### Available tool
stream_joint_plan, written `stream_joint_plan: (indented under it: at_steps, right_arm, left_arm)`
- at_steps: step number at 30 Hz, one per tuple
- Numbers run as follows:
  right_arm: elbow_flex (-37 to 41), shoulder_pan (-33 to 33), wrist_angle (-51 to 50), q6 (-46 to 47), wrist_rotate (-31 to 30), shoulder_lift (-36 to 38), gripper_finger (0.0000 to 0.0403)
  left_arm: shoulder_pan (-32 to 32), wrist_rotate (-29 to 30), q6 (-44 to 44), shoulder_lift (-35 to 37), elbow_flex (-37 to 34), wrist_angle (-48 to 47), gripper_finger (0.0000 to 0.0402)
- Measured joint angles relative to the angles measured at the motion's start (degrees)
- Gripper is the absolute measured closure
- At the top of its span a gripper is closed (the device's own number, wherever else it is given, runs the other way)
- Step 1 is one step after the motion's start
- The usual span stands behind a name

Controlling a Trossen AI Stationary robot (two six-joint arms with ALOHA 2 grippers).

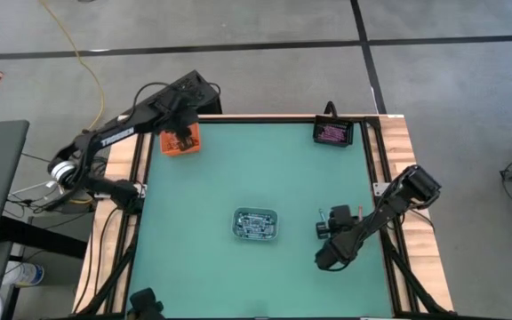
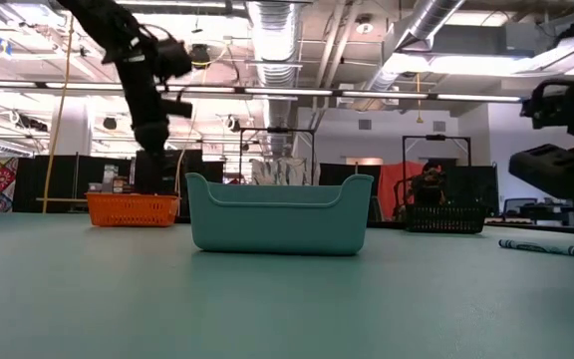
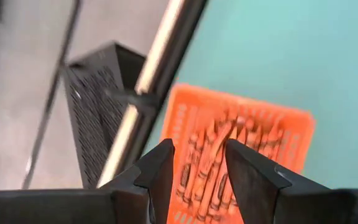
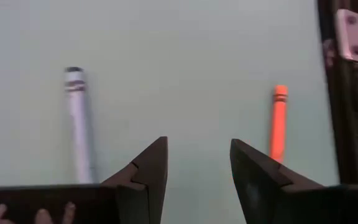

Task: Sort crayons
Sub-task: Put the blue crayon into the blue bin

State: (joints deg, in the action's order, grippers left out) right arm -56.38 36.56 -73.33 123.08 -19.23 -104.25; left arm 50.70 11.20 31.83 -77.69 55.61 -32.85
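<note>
Left pincer (image 3: 194, 177): apart and empty, poised over the orange tray (image 1: 181, 140) at about 10 o'clock on the counter (image 1: 256, 178); likely placed there because that tray takes the orange-red sticks
Orange tray contents: orange crayons (image 3: 219, 162) lying packed together, seen in the left wrist view and partly in the overhead; from the low view just the tray's wall (image 2: 133, 209)
Right pincer (image 4: 194, 180): fingers apart, gripping nothing, low over the counter at about 4 o'clock; probably lined up to choose between two loose sticks
Loose sticks: grey-blue crayon (image 4: 79, 124) and orange-red crayon (image 4: 278, 121), both flat on the counter, well apart, either side of the open fingers; neither touched
Teal tray (image 1: 256, 224): near counter centre, toward 6 o'clock, holding grey-blue sticks by the overhead look; contents hidden behind its wall in the low view (image 2: 279, 214)
Black tray (image 1: 333, 132): at about 1 o'clock, purple-pink sticks inside
View differences: overhead gives tray layout and partly shows the loose sticks by the right arm; low view picks up one crayon (image 2: 549, 247) lying at 3 o'clock; right wrist view also shows both
Task state: judged near its end, two sticks unsorted
</note>
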Motion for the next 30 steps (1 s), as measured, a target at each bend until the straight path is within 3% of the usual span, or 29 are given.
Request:
stream_joint_plan:
  at_steps: [7, 16, 23, 30]
  right_arm:
    - [-1.0, 0.0, 2.4, -0.4, -6.7, 0.0, 0.0234]
    - [-1.0, -1.7, 12.0, -7.2, -11.7, 0.0, 0.0234]
    - [1.8, -3.2, 14.0, -8.6, -10.9, 0.0, 0.0234]
    - [7.5, -4.0, 25.8, -13.6, -11.3, 0.6, 0.025]
  left_arm:
    - [-5.7, -0.2, -2.8, 7.7, 0.0, 0.3, 0.0266]
    - [-15.9, -5.0, -10.2, 12.9, 0.0, -1.0, 0.0266]
    - [-26.6, -5.0, -14.4, 13.0, 0.0, -3.1, 0.0266]
    - [-37.0, -4.7, -18.8, 13.0, 0.0, -3.4, 0.0266]
